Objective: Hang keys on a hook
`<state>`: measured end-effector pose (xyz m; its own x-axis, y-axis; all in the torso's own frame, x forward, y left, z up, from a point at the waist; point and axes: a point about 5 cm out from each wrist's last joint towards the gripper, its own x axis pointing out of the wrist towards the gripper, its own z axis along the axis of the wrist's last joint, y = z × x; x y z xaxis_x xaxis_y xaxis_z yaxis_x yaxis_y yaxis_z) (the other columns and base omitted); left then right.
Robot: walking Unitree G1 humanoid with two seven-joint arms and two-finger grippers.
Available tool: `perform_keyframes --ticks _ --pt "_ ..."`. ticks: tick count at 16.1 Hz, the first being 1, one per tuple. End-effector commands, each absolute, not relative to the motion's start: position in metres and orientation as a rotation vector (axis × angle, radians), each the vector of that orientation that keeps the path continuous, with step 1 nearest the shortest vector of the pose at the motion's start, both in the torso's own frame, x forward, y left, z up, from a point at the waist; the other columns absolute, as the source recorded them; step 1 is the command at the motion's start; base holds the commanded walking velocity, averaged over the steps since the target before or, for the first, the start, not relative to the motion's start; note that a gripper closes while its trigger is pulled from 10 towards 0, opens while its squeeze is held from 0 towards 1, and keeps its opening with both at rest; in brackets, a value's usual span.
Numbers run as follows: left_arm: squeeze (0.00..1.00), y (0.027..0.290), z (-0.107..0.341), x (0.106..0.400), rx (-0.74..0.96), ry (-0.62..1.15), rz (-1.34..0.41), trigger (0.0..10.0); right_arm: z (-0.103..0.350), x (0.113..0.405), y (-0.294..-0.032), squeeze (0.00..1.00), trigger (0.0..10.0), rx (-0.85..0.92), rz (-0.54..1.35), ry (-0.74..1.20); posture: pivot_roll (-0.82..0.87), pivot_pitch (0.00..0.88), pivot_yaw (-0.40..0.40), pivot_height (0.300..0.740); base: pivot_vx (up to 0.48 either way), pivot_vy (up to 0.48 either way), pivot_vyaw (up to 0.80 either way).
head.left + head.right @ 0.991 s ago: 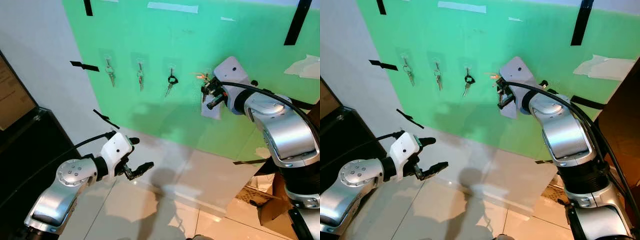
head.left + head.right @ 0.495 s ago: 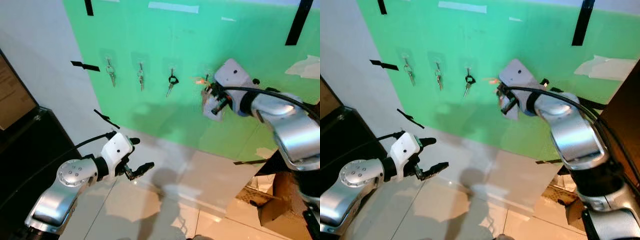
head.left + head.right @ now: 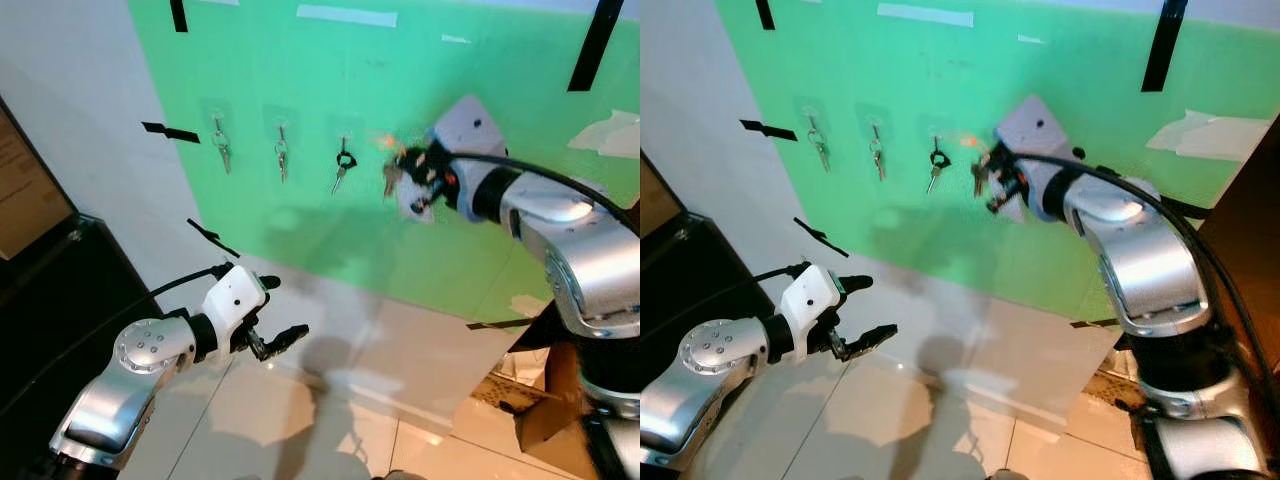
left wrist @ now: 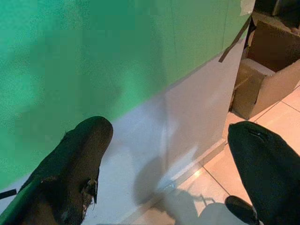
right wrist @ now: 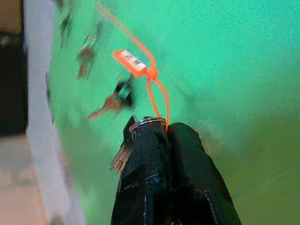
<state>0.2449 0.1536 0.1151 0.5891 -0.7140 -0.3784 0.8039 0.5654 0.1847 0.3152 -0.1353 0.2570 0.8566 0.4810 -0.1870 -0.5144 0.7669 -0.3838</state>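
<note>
A green board (image 3: pixel 330 80) on the wall carries three hanging key sets: one at the left (image 3: pixel 221 146), one in the middle (image 3: pixel 281 153), and one on a black ring (image 3: pixel 343 166). My right gripper (image 3: pixel 403 172) is raised close to the board, just right of the black-ring set. It is shut on a key ring (image 5: pixel 147 123) with an orange tag (image 5: pixel 131 61); the keys (image 5: pixel 121 158) dangle beside the fingers. My left gripper (image 3: pixel 277 339) is held low near the wall's base, open and empty, its fingers (image 4: pixel 80 161) spread wide.
Black tape strips (image 3: pixel 168 131) and white tape (image 3: pixel 345 14) are stuck on the board. A dark cabinet (image 3: pixel 50 290) stands at the left. Cardboard boxes (image 3: pixel 545 400) sit at the lower right on the tiled floor (image 3: pixel 300 420).
My right gripper has swung left along the board with the keys, closer to the black-ring set. The left arm has stayed put.
</note>
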Motion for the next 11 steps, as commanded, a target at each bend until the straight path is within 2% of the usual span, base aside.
perform_keyframes --ticks 1,6,11 --pt "0.0 0.154 0.118 0.243 0.366 0.27 -0.91 10.0 0.261 0.319 -0.138 0.0 10.0 -0.39 0.505 0.073 -0.05 0.0 0.014 0.74 0.0 0.0 0.0" --pt "0.0 0.154 0.118 0.243 0.365 0.27 -0.912 10.0 0.25 0.327 -0.145 0.0 10.0 -0.367 0.37 0.076 -0.05 0.0 0.015 0.74 0.0 0.0 0.0" --pt "0.0 0.153 0.119 0.244 0.365 0.27 -0.911 10.0 0.237 0.328 -0.163 0.0 10.0 -0.455 0.262 0.112 -0.04 0.0 0.016 0.74 0.0 0.0 0.0"
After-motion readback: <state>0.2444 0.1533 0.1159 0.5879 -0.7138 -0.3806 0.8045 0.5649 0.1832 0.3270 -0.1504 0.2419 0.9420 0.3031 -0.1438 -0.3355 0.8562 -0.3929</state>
